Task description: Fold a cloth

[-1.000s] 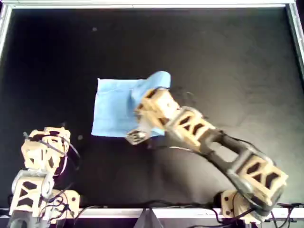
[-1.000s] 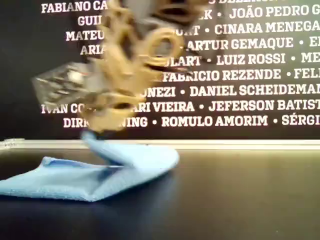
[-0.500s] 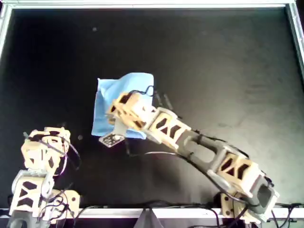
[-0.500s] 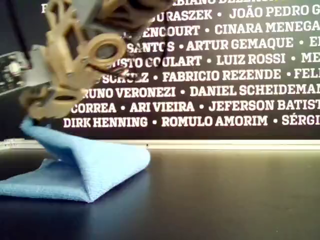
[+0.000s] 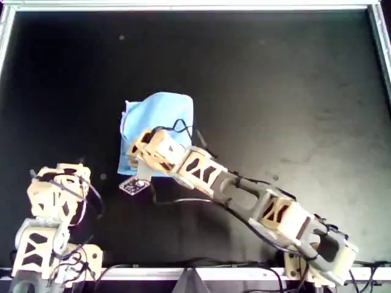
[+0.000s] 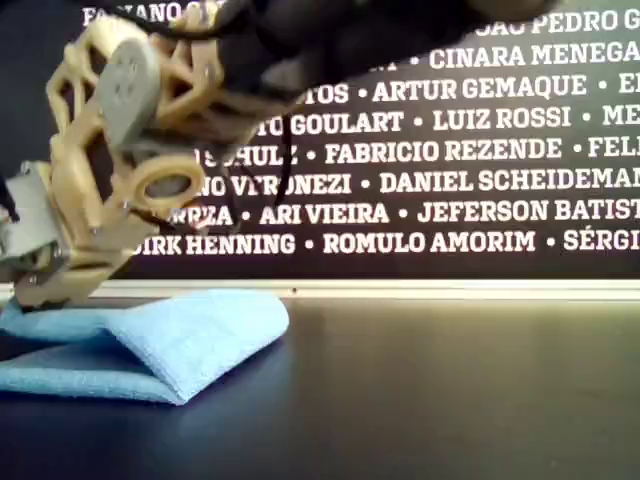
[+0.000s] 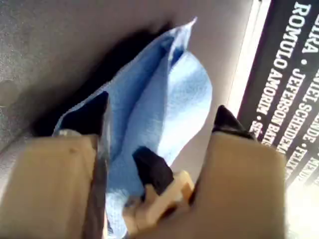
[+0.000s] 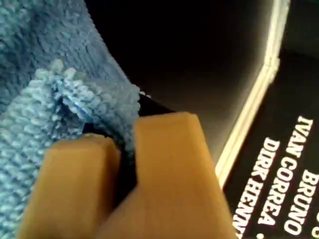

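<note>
The light blue cloth (image 5: 162,113) lies on the black table, folded over on itself, with its rounded fold on the exterior view's right (image 6: 190,340). My second gripper (image 5: 131,159) is on the long outstretched arm, low at the cloth's left edge in the overhead view (image 6: 30,295). In its own wrist view this gripper (image 8: 124,144) is shut on a bunched cloth edge (image 8: 30,99). My first gripper (image 7: 162,109) has its jaws wide apart, and the cloth (image 7: 184,94) shows between and beyond them. I cannot tell whether the cloth touches them.
A second arm (image 5: 52,207) sits folded up at the overhead view's lower left, away from the cloth. A pale frame (image 5: 195,6) borders the black table. A black banner with white names (image 6: 450,150) stands behind the table's far edge.
My second gripper has carried the lifted cloth edge from right to left in the overhead view and lowered it. The raised flap still bulges up above the lower layer.
</note>
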Robot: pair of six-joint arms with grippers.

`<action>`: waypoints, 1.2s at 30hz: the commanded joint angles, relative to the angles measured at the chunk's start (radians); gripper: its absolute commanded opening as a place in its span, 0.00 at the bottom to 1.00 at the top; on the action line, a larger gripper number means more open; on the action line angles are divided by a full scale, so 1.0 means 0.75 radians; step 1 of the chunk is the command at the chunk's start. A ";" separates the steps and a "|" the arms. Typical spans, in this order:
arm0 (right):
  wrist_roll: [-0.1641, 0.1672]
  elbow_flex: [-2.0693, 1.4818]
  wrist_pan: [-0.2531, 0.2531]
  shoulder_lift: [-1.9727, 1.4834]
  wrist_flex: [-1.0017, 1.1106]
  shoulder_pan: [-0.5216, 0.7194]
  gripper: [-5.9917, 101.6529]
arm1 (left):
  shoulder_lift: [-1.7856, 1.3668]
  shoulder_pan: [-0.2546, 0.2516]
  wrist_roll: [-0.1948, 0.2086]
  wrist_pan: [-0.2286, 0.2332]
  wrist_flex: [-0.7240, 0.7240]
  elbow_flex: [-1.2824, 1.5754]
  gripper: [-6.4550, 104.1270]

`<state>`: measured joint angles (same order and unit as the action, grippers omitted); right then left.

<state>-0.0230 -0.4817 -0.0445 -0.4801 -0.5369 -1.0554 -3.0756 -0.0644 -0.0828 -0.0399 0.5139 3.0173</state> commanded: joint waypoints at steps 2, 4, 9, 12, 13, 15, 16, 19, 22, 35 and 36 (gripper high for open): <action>-0.006 0.125 -0.008 -0.041 0.022 -0.012 0.11 | -0.020 0.033 -0.004 0.000 -0.018 -0.018 0.71; -0.006 0.110 0.008 -0.041 0.022 -0.012 0.19 | -0.020 0.033 -0.004 0.000 -0.018 -0.018 0.71; 0.002 0.100 0.010 -0.041 0.022 -0.012 0.48 | -0.020 0.033 -0.004 0.000 -0.018 -0.018 0.71; 0.010 0.100 0.010 -0.043 -0.002 -0.012 0.55 | -0.020 0.033 -0.004 0.000 -0.018 -0.018 0.71; 0.006 0.098 0.010 -0.043 -0.002 -0.012 0.55 | -0.020 0.033 -0.004 0.000 -0.018 -0.018 0.71; 0.002 0.098 0.010 -0.049 -0.004 -0.010 0.54 | -0.020 0.033 -0.004 0.000 -0.018 -0.018 0.71; 0.002 0.098 0.010 -0.055 -0.004 -0.010 0.53 | -0.020 0.033 -0.004 0.000 -0.018 -0.018 0.71; 0.012 0.096 0.010 -0.078 -0.006 -0.010 0.53 | -0.020 0.033 -0.004 0.000 -0.018 -0.018 0.71; 0.014 0.096 0.010 -0.088 -0.022 -0.006 0.52 | -0.020 0.033 -0.004 0.000 -0.018 -0.018 0.71; 0.018 0.104 0.110 -0.593 -0.382 0.370 0.29 | -0.020 0.033 -0.004 0.000 -0.018 -0.027 0.71; 0.018 0.098 0.131 -0.638 -0.387 0.419 0.26 | -0.020 0.033 -0.004 0.000 -0.018 -0.027 0.71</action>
<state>-0.0153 -0.4771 0.0215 -0.7363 -0.8145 -0.8283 -3.0756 -0.0644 -0.0828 -0.0399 0.5139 3.0173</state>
